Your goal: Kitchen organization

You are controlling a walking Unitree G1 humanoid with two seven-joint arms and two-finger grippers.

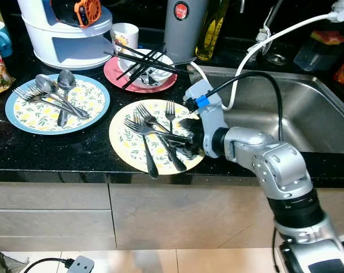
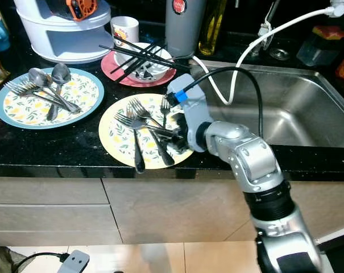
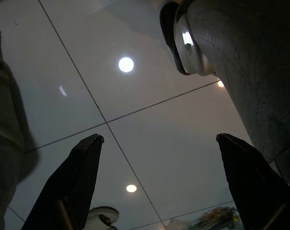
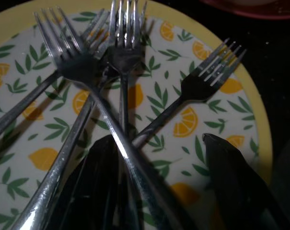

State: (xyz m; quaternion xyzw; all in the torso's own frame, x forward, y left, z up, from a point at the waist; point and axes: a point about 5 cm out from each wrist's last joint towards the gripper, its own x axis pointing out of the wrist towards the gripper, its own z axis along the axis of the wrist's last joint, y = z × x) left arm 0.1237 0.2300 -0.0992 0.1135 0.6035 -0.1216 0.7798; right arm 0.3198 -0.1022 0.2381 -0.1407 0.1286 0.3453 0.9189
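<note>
The right gripper [image 1: 186, 139] hovers low over the forks [image 4: 111, 72] piled on the yellow plate [image 1: 123, 142], jaws apart. To lift one cleanly, straddle a single handle where it lies free of the crossing ones, then close squarely.

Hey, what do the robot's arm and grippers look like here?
The right arm is silver metal with rounded joints and black bands, a blue clip near the wrist and a black cable looping off it. The right gripper and left gripper each have two long, black, tapered fingers.
</note>
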